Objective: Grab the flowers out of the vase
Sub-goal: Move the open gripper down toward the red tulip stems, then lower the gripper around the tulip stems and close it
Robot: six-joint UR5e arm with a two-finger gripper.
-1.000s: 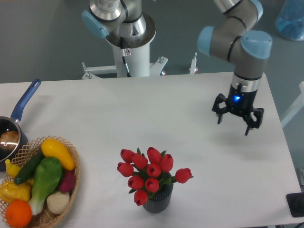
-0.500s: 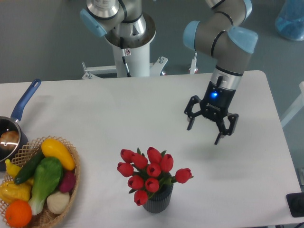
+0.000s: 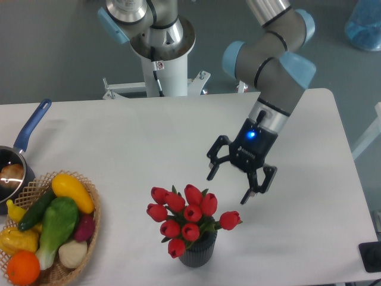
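At the near edge of the white table (image 3: pixel 119 143) stands the vase (image 3: pixel 196 252), dark and ribbed, its base close to the bottom of the frame; the flowers (image 3: pixel 187 217) sit in it, red tulip heads spreading wider than the mouth and hiding most of the rim, with one bloom leaning out to the right. At the near left a wicker basket (image 3: pixel 89 229) is cut off by the frame's corner and holds toy produce: an orange (image 3: pixel 22 267), a yellow squash (image 3: pixel 72 192), a green leafy vegetable (image 3: pixel 56 229), a dark cucumber and a pale round piece, with others half buried. Just behind it a blue-handled saucepan (image 3: pixel 27 134) runs off the left edge, something brownish inside that is hard to make out. Above and just right of the tulips, apart from them, hangs the gripper (image 3: pixel 228 186), jaws spread wide with nothing between them, a blue light glowing on its wrist. The arm tilts down from the upper right, its base column (image 3: pixel 161 59) at the table's far side.
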